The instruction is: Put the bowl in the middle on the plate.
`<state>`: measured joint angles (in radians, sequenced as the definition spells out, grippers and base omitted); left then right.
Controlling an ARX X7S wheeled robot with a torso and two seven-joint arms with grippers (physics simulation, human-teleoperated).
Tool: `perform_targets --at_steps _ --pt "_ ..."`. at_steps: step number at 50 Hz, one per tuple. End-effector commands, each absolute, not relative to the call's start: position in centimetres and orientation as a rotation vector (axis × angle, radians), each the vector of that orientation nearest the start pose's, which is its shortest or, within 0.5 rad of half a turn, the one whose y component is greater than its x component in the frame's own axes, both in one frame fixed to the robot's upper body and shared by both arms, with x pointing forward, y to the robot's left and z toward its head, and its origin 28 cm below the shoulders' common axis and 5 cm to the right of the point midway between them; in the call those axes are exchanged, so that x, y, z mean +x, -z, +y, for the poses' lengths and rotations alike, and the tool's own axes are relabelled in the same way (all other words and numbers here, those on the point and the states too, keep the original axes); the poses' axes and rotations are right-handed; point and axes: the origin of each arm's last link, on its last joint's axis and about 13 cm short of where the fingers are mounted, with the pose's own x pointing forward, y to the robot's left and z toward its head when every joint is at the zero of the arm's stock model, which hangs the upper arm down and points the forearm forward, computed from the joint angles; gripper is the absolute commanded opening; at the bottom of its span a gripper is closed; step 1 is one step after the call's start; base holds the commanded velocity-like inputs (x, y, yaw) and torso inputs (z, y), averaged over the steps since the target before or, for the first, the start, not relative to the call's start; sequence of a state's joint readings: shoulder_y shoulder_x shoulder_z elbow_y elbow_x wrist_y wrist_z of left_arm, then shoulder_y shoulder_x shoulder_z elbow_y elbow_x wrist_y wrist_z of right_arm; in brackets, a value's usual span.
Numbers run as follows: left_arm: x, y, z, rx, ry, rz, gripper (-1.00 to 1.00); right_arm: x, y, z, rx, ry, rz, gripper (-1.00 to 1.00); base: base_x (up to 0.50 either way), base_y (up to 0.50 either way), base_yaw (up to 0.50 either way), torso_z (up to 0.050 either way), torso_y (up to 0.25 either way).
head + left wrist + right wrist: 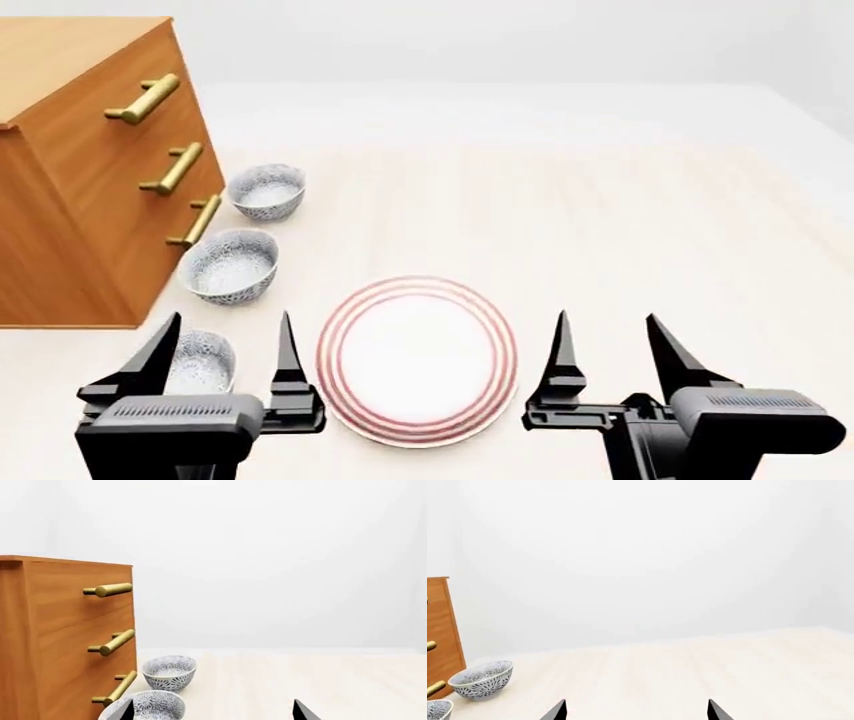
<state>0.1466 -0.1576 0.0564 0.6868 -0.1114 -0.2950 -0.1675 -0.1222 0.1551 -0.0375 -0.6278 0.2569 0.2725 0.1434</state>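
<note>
Bowl (pixel 231 266) sits upright (rim up), apart from plate (pixel 416 360).

Pale, light-wood-grain tabletop (pixel 601 200) carries five items. Orange-brown wooden drawer cabinet with three brass bar handles (pixel 74 170) stands at far left. In a row just beside its front: three small round white bowls with dense grey-blue floral pattern, far one (pixel 266 190), middle one (pixel 230 266), near one (pixel 203 362), each apart from the others. Large flat white plate with thin red concentric rings (pixel 416 358) lies right of the near bowl, not touching it.
</note>
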Motion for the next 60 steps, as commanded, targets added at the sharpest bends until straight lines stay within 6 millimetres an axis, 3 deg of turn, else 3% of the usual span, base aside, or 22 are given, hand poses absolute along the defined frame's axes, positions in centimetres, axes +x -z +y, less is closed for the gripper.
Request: perform_targets --at_steps 1,21,27,60 --pt "16.59 -10.92 21.30 0.015 -0.023 -0.238 1.00 17.36 -10.20 -10.29 0.105 -0.031 -0.199 1.00 0.50 0.00 0.00 0.000 0.000" --pt "16.50 -11.02 21.28 0.031 -0.023 -0.245 1.00 17.32 -10.18 -10.25 0.092 -0.037 -0.205 1.00 0.50 0.00 0.00 0.000 0.001" --pt "16.45 -11.01 21.24 0.031 -0.019 -0.246 1.00 17.18 -10.22 -10.34 0.107 -0.043 -0.214 1.00 0.00 0.02 0.00 0.000 0.000" --pt "16.33 -11.09 21.05 0.025 -0.011 -0.248 1.00 17.30 -10.01 -10.36 0.087 -0.033 -0.203 1.00 0.00 0.50 0.00 0.000 0.000"
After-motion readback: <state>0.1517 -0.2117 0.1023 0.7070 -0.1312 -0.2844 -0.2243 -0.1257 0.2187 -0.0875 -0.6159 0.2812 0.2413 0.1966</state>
